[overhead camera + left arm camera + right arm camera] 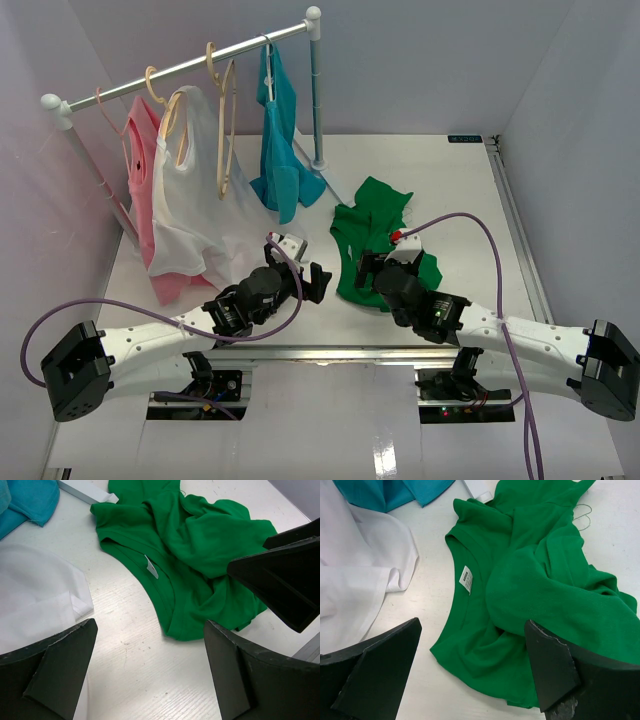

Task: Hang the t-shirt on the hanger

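The bright green t-shirt (372, 235) lies crumpled on the white table, collar and white label facing up; it also shows in the left wrist view (200, 545) and the right wrist view (540, 580). The pale beige hanger (228, 130) hangs empty on the rail between the white and teal shirts. My left gripper (318, 281) (150, 680) is open and empty over bare table just left of the shirt's near edge. My right gripper (362, 268) (470, 680) is open and empty, well above the shirt's near folded edge.
A white rail (190, 62) on two posts carries a pink shirt (142, 170), a white shirt (195, 215) and a teal-blue shirt (280, 140). The white shirt's hem (35, 595) lies on the table beside my left gripper. Walls close in the table's left and right.
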`<state>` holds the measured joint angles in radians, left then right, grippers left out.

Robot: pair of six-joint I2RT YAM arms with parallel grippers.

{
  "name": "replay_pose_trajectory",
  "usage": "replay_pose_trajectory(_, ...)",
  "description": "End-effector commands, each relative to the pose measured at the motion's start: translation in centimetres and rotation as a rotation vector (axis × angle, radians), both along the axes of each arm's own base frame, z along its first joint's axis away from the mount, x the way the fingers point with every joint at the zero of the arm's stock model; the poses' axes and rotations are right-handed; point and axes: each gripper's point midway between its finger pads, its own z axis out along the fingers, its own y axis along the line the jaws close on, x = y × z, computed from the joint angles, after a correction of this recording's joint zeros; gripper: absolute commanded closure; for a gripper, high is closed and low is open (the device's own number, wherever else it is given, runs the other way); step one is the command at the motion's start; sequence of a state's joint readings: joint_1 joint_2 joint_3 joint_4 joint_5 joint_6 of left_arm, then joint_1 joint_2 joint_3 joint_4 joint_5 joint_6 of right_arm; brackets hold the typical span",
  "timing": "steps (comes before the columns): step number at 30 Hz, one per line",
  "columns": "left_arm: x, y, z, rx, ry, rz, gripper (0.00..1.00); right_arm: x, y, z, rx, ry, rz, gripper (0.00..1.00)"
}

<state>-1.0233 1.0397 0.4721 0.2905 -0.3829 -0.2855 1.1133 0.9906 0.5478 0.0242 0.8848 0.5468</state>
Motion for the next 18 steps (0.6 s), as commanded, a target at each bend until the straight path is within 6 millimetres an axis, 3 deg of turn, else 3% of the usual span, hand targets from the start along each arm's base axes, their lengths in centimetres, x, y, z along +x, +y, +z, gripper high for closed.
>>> replay_pose_trajectory(1,0.1,-0.6,2.1,-0.044,-0.026,-0.015,0.02,0.6,0.5,2.2,0.06,-0.036,-0.037,0.1)
replay_pose_trajectory(12,0.4,0.0,2.3,-0.052,-0.033,0.025,0.02,0.8,-0.5,0.6,0.003,0.003,-0.082,0.04)
replay_pose_trajectory(16,0.7,0.6,2.4,-0.057,-0.036,0.064,0.02,2.4,-1.8,-0.5,-0.021,0.058,-0.094,0.0)
replay_pose_trajectory(18,0.9,1.2,2.5,-0.057,-0.041,0.091,0.02,3.4,-2.1,-1.7,-0.041,0.109,-0.079,0.06)
